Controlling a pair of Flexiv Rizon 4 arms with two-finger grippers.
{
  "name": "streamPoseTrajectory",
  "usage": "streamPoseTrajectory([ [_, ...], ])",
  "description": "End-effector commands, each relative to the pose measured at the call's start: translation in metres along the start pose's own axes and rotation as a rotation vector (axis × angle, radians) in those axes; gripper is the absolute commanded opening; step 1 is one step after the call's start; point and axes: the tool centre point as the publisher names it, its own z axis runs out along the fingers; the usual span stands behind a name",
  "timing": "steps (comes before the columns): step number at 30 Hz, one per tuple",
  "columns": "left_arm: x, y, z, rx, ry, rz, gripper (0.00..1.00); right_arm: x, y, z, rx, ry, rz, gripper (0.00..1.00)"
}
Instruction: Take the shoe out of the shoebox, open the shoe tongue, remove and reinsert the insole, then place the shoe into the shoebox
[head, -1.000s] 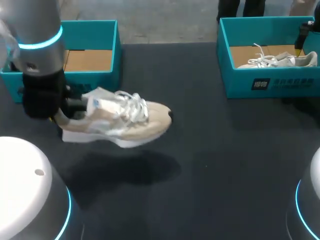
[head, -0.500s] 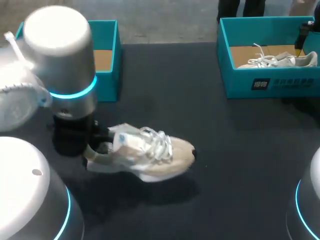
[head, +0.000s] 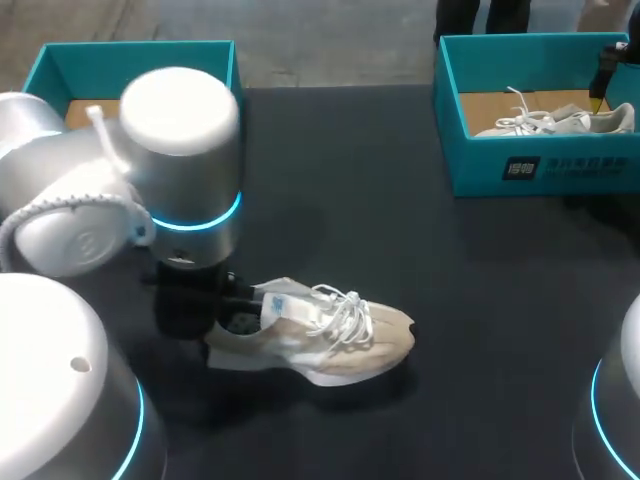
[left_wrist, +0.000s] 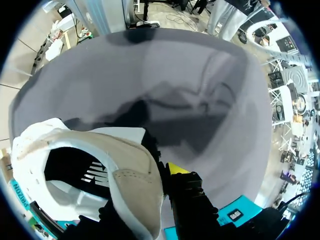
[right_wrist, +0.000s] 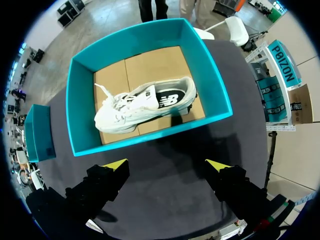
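A beige shoe (head: 330, 335) with white laces lies level at the front left of the black table (head: 400, 220), toe pointing right. I cannot tell whether its sole touches the table. My left gripper (head: 226, 306) is shut on its heel. In the left wrist view, one yellow fingertip (left_wrist: 175, 168) presses the outside of the heel collar (left_wrist: 135, 175) and the other is hidden inside the shoe (left_wrist: 75, 150). Behind my left arm stands the teal left shoebox (head: 130, 55). My right gripper (right_wrist: 166, 167) hangs open above the right shoebox (right_wrist: 145, 127), holding nothing.
The right teal shoebox (head: 530, 165) at the back right holds a white shoe (head: 560, 120), also seen from above in the right wrist view as the white shoe (right_wrist: 145, 107). My left arm's bulky joints (head: 180, 160) cover much of the left side.
My left arm has carried the beige shoe from beside the left shoebox toward the front and right, and lower. The right arm has not moved.
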Motion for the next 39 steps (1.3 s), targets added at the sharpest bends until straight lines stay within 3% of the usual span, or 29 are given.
streamPoseTrajectory([
  [1,-0.028,0.008,0.015,0.012,0.051,-0.015,0.0,0.0,-0.001,0.0,-0.002,0.001,0.002,1.0],
  [17,-0.049,0.02,0.043,0.05,0.036,-0.052,0.0,0.0,-0.001,0.0,-0.002,0.001,0.002,1.0],
  [39,-0.063,0.019,0.051,0.03,0.032,-0.046,0.0,0.0,-0.001,0.0,-0.002,0.001,0.002,1.0],
])
